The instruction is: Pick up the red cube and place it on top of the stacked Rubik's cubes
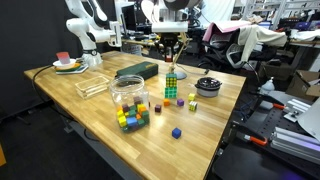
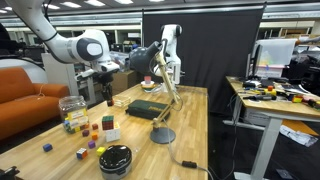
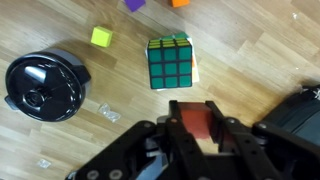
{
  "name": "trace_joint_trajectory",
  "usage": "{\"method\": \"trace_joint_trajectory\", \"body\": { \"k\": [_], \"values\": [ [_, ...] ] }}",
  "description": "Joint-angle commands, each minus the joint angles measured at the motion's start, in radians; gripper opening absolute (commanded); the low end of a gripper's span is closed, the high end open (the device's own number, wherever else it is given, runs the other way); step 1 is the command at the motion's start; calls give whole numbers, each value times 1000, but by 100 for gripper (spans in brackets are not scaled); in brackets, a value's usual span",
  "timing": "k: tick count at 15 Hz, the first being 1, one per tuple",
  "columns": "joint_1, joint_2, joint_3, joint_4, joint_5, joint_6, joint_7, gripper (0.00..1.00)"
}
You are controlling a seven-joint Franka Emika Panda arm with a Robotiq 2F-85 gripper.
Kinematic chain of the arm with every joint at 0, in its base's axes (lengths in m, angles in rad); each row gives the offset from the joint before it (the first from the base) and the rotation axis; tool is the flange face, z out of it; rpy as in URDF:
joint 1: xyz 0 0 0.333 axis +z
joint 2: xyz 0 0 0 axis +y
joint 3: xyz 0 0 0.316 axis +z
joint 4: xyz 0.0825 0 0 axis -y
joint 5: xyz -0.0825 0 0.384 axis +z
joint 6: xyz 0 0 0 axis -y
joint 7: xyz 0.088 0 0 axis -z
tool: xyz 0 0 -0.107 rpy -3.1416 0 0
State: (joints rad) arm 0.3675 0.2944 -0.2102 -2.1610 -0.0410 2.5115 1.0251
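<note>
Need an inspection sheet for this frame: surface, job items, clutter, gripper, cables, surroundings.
Surface: wooden table; no spill seen.
Job's things: red cube held between the fingers, not yet on the stacked Rubik's cubes; in the wrist view the stack sits off to one side, not centred under the cube.
Clutter: jar of coloured blocks, black round container, yellow-green block, blue block, light wooden crate, dark box, lamp.
Grippers: gripper closed on the red cube.
Cables: one cable on the table by the lamp base.
Surroundings: lab benches, orange sofa.
</note>
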Motion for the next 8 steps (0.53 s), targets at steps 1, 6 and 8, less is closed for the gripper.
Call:
{"method": "trace_joint_trajectory", "body": {
  "k": [1,6,8],
  "values": [
    [-136,28,116,95,94,-160,-87,7],
    [-216,88,166,159,178,-265,-147,7],
    [-228,118,169,172,187,-264,-148,7]
  ]
}}
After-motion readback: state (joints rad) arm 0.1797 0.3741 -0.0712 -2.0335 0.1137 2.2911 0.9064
